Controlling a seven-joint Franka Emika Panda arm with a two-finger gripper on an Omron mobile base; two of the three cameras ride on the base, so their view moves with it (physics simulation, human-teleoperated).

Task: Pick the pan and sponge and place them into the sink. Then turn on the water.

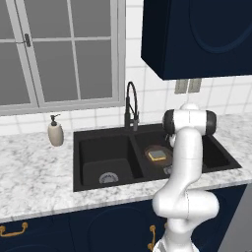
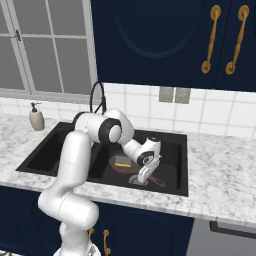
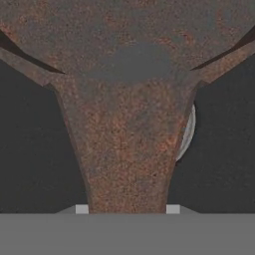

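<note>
1. The robot arm (image 2: 75, 165) is showing smooth, rounded white links with a glossy look.
2. Dark grey bands are sitting at its joints, like rings between the white parts.
3. The claw (image 2: 142, 176) is showing a white body with small light grey fingertips (image 3: 81, 209).

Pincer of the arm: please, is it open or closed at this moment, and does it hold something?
Pincer: low in the right basin of the sink, straddling the pan handle; open or shut cannot be told.
</note>
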